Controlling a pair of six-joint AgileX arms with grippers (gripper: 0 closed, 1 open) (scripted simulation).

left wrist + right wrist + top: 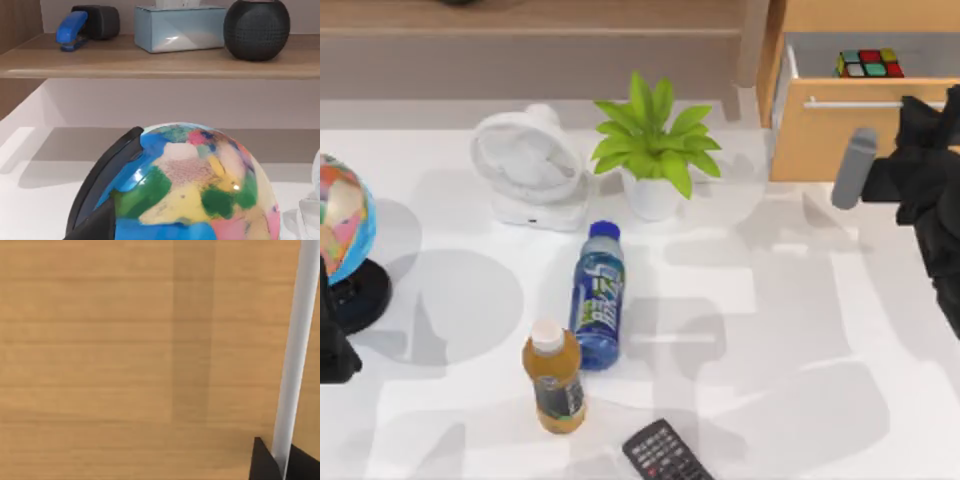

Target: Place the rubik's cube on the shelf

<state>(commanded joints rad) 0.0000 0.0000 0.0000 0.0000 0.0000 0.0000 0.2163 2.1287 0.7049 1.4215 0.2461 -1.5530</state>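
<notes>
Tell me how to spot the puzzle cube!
Find the orange-wood cabinet at the table's far right corner. Its drawer is pulled open, and the rubik's cube sits inside. It is the small block with red, green and yellow squares in a black grid.

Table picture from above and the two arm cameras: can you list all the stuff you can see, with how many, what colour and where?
rubik's cube: one, red, green and yellow stickers, inside the open drawer at the top view's upper right
drawer cabinet: one, orange wood with a silver handle, right back
shelf: one, light-brown board, along the back
stapler: one, blue, on the shelf
tissue box: one, pale blue, on the shelf
speaker: one, black, on the shelf
globe: one, multicoloured, left edge
fan: one, white, back middle
plant: one, green in white pot, beside the fan
blue bottle: one, centre
orange bottle: one, front
remote: one, black, front edge
left gripper: black, left edge by the globe
right gripper: black, at the drawer handle
</notes>
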